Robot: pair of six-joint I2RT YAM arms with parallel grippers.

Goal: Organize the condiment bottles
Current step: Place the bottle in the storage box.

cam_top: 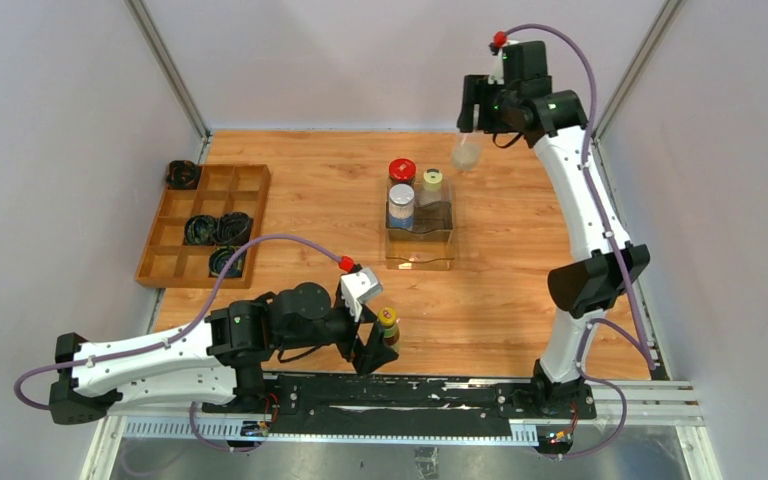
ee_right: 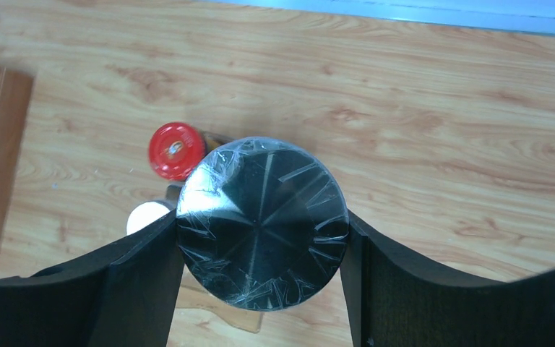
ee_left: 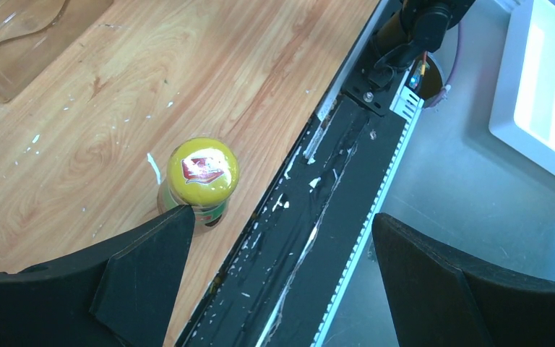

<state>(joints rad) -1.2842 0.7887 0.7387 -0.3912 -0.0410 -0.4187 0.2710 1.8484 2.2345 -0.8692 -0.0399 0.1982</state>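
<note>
Enclosing pale walls, wood-grain table

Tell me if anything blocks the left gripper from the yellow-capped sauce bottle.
Nothing visible does. The yellow-capped sauce bottle stands on the table right at the tip of one of the open left gripper's fingers, outside the gap rather than centred in it.
</note>
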